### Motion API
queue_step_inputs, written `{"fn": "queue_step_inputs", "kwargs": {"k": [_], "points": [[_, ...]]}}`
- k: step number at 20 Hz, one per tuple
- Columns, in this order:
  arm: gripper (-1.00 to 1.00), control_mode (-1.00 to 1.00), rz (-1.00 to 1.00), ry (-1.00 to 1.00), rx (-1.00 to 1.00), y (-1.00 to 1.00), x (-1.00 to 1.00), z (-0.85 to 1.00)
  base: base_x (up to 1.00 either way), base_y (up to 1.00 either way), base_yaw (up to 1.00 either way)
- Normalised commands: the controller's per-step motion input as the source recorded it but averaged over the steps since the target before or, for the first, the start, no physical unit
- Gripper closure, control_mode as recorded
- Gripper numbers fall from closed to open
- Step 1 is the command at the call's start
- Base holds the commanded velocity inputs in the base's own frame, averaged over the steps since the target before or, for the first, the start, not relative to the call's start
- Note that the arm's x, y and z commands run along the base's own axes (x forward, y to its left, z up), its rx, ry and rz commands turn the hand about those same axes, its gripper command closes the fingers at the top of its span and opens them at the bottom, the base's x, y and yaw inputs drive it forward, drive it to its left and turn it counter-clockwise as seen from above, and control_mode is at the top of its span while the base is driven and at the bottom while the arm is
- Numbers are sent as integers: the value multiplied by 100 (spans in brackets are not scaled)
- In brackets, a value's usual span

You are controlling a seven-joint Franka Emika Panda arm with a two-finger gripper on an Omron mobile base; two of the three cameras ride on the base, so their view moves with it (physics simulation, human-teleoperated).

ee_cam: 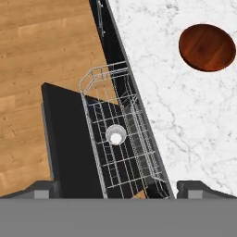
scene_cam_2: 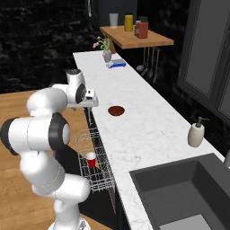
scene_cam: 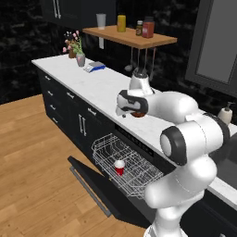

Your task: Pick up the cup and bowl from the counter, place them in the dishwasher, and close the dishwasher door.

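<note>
Claw (ee_cam: 118, 187) spread wide with nothing between the fingers, and I've got it hanging up above the counter's near edge, looking straight down, so the hand view takes in both the pulled-out rack and the worktop at once. Cup (scene_cam: 119, 167) is standing upright in the white wire rack (scene_cam: 125, 166) of the dishwasher (ee_cam: 121, 152), mouth up (that white ring in the hand view is its rim), so I'd call that half of the job done. Bowl (scene_cam_2: 116, 111) sits right way up on the counter (scene_cam_2: 148, 121), a little in from the front edge and well apart from the soap dispenser (scene_cam_2: 196, 133) and the sink (scene_cam_2: 188, 197) on the right. I read the empty, open fingers as ready for it: it's shallow, so I expect I'll have to pinch it by the rim. Dishwasher door (ee_cam: 69, 139) is folded partway down at a slant under the rack, over the wooden floor (scene_cam: 32, 152), which is why the rack can stand out this far. Closing it comes last, and the rack has to slide in first, I'd judge.
</note>
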Motion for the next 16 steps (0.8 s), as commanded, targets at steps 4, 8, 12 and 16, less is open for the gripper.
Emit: {"fn": "queue_step_inputs", "kwargs": {"k": [4,8,12,16], "points": [[-100,-100,0,7,0,-31,66,-24,0,0,0],[-100,-100,0,6,0,-25,66,-13,0,0,0],[-100,-100,0,6,0,-23,59,-20,0,0,0],[-100,-100,2,1,-1,-20,59,-27,0,0,0]]}}
